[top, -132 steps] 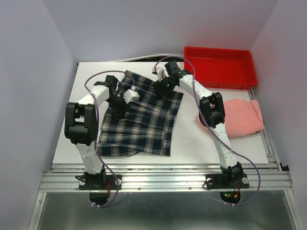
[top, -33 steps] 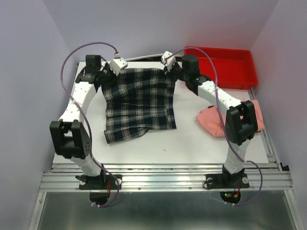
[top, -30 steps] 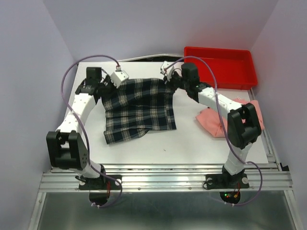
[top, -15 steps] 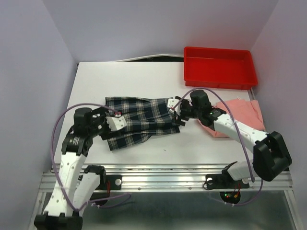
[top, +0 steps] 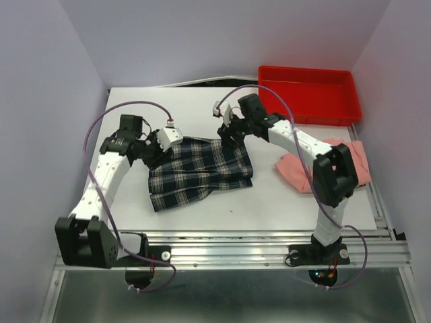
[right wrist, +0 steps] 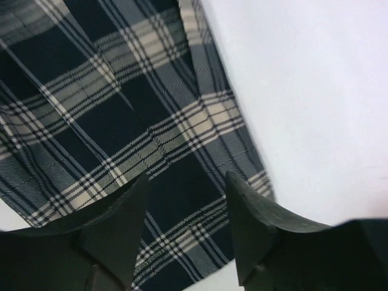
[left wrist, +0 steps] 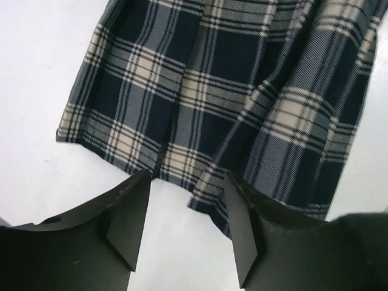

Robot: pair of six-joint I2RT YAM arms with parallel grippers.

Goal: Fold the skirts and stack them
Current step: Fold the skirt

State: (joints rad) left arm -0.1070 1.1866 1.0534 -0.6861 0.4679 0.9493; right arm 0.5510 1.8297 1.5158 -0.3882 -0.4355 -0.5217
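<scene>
Left tool (left wrist: pixel 185 182) and right tool (right wrist: pixel 188 182) hover spread and empty over the folded, pleated navy-green plaid cloth skirt (top: pixel 202 168) on the white worktop (top: pixel 283 202), where pinching only its top layer could pull the fold open.

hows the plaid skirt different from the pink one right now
The plaid skirt is pleated navy check with white lines; the pink skirt is plain salmon. The plaid skirt lies mid-table, folded into a wide band; the pink skirt sits at the right edge, near the red tray, partly hidden. Both rest on the white table, not stacked.
</scene>
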